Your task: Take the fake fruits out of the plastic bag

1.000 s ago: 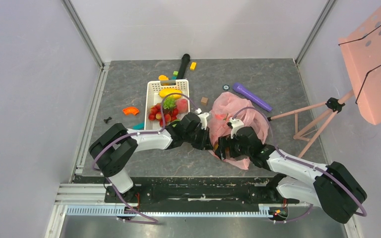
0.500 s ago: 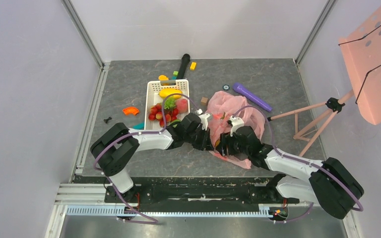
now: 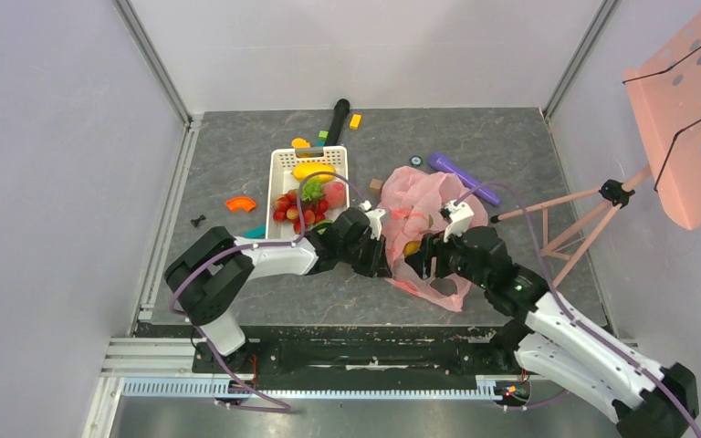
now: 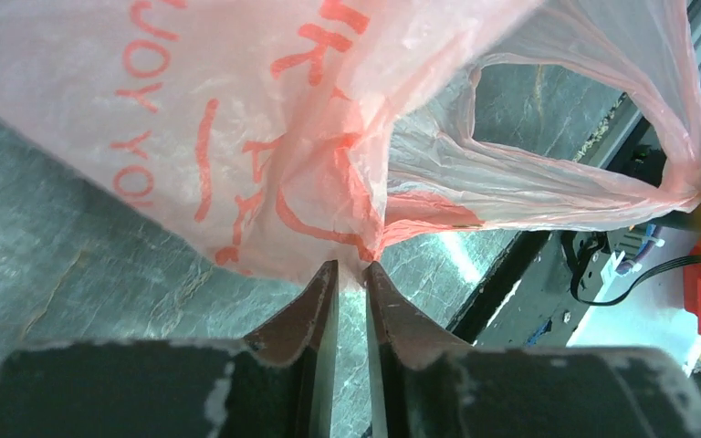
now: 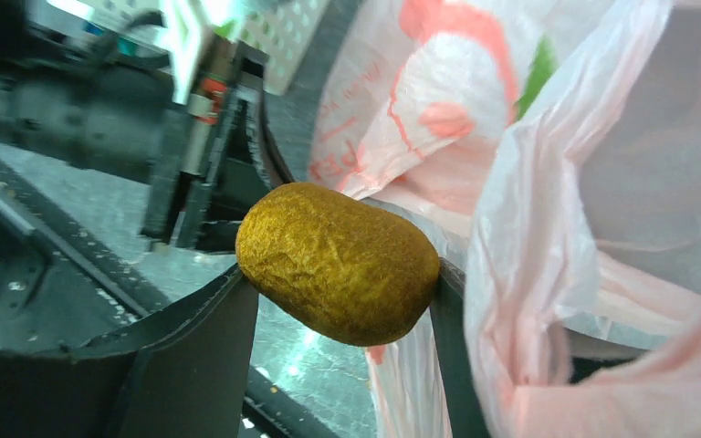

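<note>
The pink plastic bag (image 3: 431, 195) lies crumpled right of the white basket (image 3: 282, 165). My left gripper (image 3: 385, 258) is shut on the bag's near left edge; in the left wrist view its jaws (image 4: 350, 266) pinch a fold of the printed film (image 4: 237, 119). My right gripper (image 3: 417, 257) is shut on a yellow-brown oval fruit (image 3: 411, 247) and holds it at the bag's near opening. In the right wrist view the fruit (image 5: 338, 262) sits between both fingers, with bag film (image 5: 548, 228) to its right. Red berries (image 3: 287, 211), a pink fruit (image 3: 335, 192) and a yellow fruit (image 3: 313, 170) lie in the basket.
A purple cylinder (image 3: 464, 178) lies behind the bag. A black cylinder (image 3: 336, 119), a yellow block (image 3: 355, 120), a brown cube (image 3: 376, 184) and an orange arch block (image 3: 240, 203) lie around the basket. A pink stand (image 3: 602, 196) is at the right.
My right gripper has moved up with the yellow-brown fruit, which now shows at the bag's opening. The right arm has risen. The left gripper stays on the bag.
</note>
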Action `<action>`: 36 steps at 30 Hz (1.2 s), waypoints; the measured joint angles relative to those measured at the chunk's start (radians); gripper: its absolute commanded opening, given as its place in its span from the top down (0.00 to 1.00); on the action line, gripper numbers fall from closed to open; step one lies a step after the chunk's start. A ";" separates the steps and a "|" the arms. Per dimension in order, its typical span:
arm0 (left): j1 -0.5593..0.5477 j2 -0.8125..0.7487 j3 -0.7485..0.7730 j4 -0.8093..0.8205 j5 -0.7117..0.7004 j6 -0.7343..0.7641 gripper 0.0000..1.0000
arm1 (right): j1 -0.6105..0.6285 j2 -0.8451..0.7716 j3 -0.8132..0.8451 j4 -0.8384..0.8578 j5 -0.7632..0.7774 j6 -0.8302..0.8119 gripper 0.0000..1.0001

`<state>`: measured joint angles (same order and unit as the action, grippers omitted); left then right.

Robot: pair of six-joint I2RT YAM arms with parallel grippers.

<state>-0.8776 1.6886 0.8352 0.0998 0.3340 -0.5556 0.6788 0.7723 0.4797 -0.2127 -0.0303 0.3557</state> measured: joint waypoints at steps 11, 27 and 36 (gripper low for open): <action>0.000 -0.344 0.086 -0.264 -0.140 0.026 0.00 | 0.000 -0.101 0.248 -0.168 -0.022 -0.012 0.48; 0.002 -0.985 0.084 -0.799 -0.573 0.008 0.00 | 0.007 0.557 0.513 0.002 -0.174 -0.129 0.51; 0.003 -1.132 0.074 -0.953 -0.722 -0.001 0.00 | 0.075 0.936 0.737 0.087 -0.243 -0.159 0.46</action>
<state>-0.8745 0.5568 0.9092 -0.8536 -0.3882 -0.5568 0.7540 1.7084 1.2167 -0.1253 -0.2737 0.1970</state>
